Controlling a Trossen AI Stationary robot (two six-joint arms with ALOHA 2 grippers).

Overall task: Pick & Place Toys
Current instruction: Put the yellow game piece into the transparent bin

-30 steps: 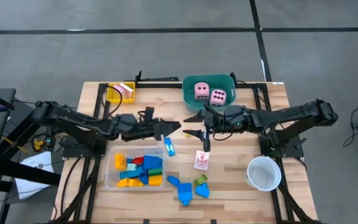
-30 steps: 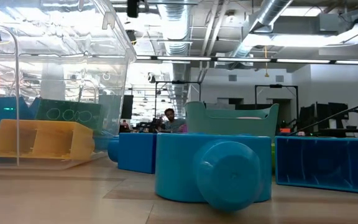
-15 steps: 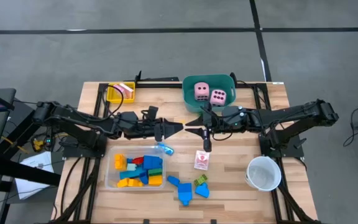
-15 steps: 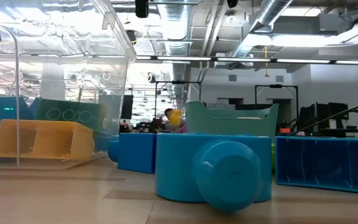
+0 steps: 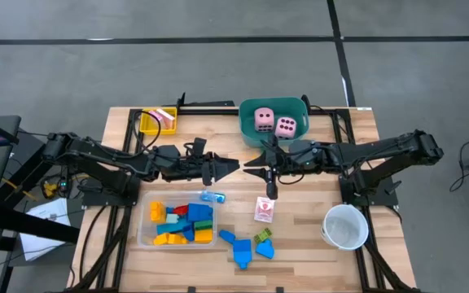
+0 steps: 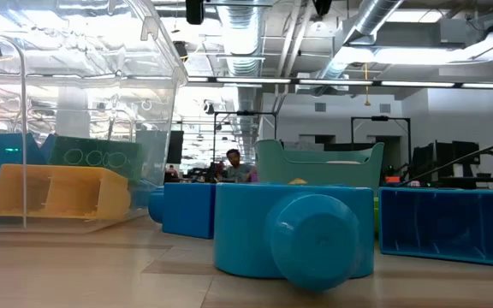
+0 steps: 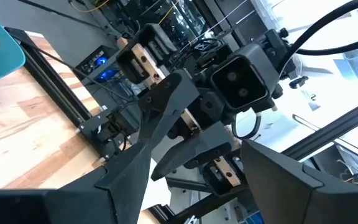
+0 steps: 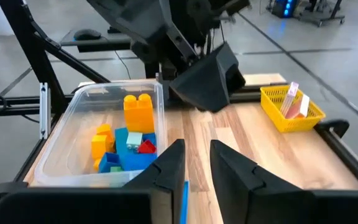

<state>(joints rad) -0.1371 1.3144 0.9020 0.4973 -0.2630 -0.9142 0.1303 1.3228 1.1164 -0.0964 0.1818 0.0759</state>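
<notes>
With left gripper point(image 5: 233, 166) half-open, right gripper point(image 5: 249, 168) narrowly parted, both empty, face each other high over middle of table.

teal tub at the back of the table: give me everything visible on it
The teal tub is an opaque plastic bin with rounded corners and a flared rim, standing upright at the table's back edge, slightly right of centre. Two pink foam dice with dark dots lie inside, side by side. The right gripper hangs just in front, not touching it.
</notes>
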